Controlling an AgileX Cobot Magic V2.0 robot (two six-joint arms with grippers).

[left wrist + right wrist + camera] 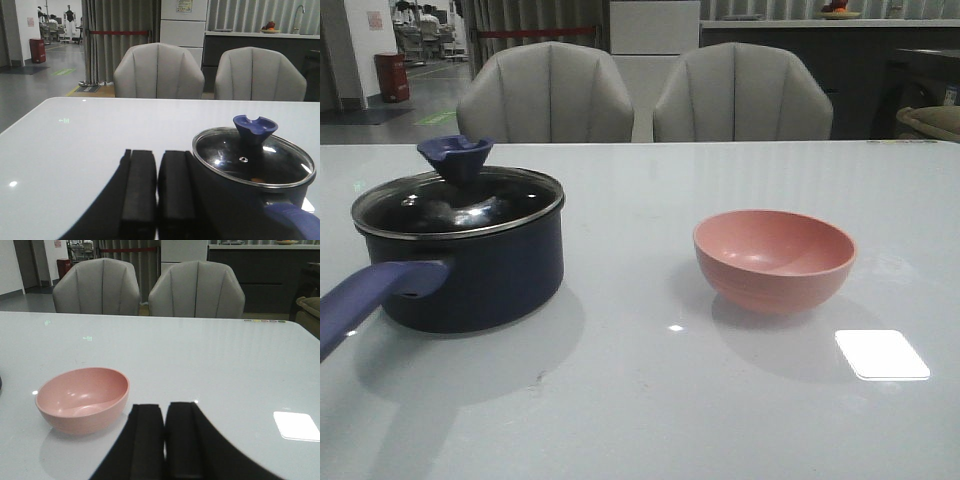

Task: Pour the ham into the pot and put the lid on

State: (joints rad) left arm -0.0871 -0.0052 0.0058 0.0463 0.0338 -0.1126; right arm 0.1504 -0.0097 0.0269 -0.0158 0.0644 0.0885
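Front view: lid seated on pot; pink bowl well apart, upright. Left gripper closed, empty. Right gripper closed, empty.

Pink bowl upright on white table, two grey chairs behind.

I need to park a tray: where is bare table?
Bare: between the pot and the pink bowl, the near strip in front of both, and behind the bowl toward the chairs. Crowded only around the pot's handle.
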